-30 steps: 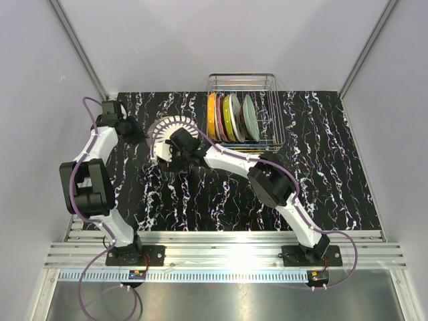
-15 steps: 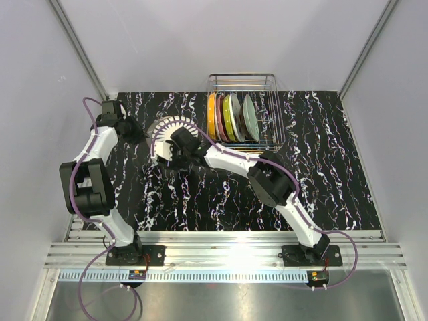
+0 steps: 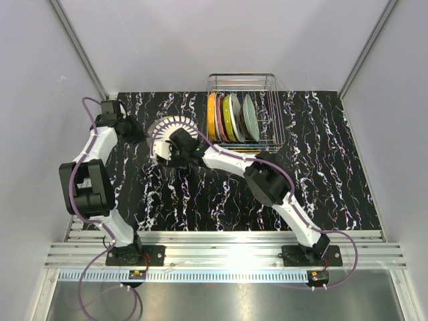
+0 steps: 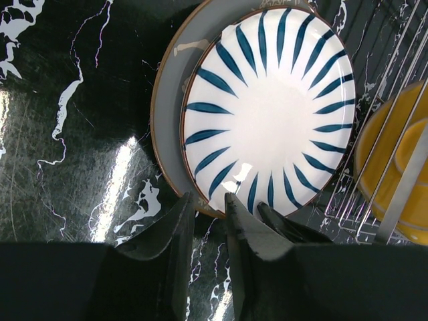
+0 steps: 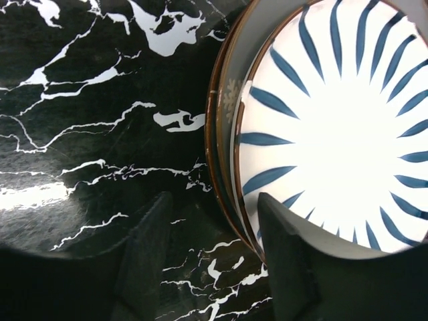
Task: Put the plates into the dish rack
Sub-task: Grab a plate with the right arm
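Plate stack (image 3: 168, 125) left of dish rack (image 3: 273, 107)

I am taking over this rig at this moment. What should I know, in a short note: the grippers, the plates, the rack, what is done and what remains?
Left gripper: open by a narrow gap, empty, at the edge of the grey plate.
Right gripper: about half open and closing, empty, at the same plate's edge.
Things: the blue-striped white plate lies flat on the grey plate, on the table beside the dish rack. I cannot tell whether more plates lie beneath.
Done: at least four plates stand on edge in the rack, the orange plate nearest the stack.
Left: the stacked plates, probably the striped one first.
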